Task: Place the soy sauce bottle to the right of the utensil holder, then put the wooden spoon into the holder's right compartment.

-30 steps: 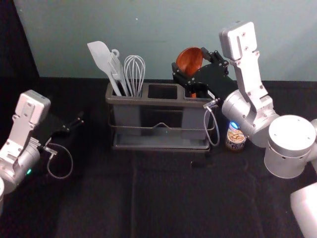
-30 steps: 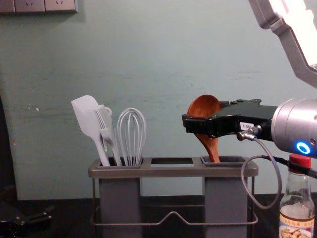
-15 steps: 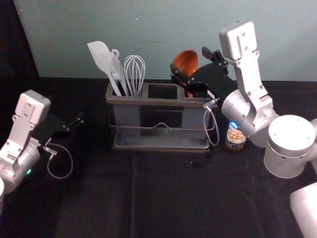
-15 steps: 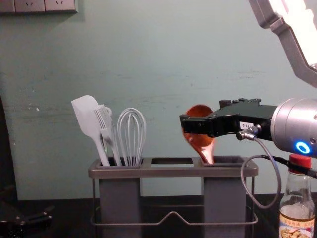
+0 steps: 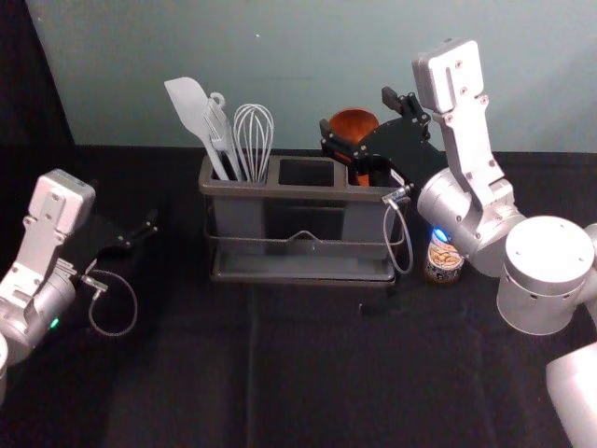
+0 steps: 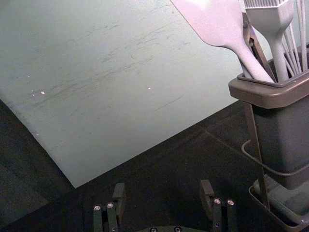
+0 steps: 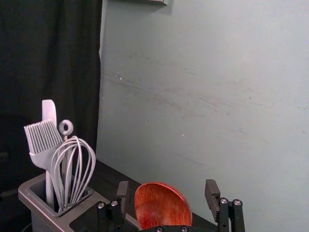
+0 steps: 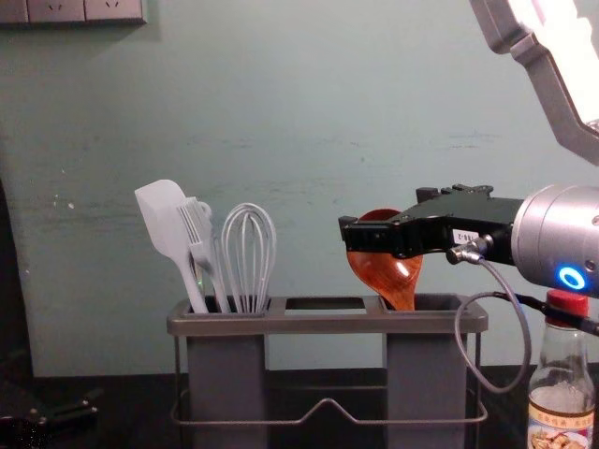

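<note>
Left end effector: parked over the table, left of the holder, fingers wide apart, nothing between them. Spatula, brush and whisk stand in the left compartment. Utensil holder upright, middle of the scene. Wooden spoon is in its right compartment, handle down, bowl up, long axis near upright with the bowl leaning a bit left. Right end effector: at bowl height, reaching in from the right, fingers well open around the bowl, not clamped on it, one finger close beside it. Right arm is the nearer one by far. Soy sauce bottle upright, just right of the holder, below the right wrist. Both placements look done; what's left is probably backing off rightward, away from the spoon. Risk: a finger drags the bowl, or the cable snags the bottle cap.
</note>
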Motion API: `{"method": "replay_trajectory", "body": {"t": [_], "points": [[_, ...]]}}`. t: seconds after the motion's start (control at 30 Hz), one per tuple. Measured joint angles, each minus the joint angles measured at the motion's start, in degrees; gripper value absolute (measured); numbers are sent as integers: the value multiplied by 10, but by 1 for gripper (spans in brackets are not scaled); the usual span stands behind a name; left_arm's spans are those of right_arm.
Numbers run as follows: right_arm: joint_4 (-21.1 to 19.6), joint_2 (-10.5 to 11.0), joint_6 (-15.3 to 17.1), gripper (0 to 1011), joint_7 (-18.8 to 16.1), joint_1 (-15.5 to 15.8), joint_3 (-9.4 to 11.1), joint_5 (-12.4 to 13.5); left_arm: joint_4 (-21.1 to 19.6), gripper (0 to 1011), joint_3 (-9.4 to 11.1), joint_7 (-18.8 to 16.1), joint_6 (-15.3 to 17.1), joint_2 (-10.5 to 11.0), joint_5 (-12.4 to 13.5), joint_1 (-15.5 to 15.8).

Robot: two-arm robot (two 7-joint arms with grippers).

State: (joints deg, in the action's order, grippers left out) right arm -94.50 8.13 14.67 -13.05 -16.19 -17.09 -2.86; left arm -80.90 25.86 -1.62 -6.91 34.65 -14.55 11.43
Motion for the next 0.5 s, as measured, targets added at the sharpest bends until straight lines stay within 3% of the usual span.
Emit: {"method": "replay_trajectory", "body": {"t": [0.17, 0.5], "points": [[-7, 2, 14, 1002, 0, -2, -3, -5, 0, 1005, 0, 0, 0, 0, 0, 0], [-62, 24, 86, 1002, -31, -13, -6, -17, 0, 1005, 0, 0, 0, 0, 0, 0]]}}
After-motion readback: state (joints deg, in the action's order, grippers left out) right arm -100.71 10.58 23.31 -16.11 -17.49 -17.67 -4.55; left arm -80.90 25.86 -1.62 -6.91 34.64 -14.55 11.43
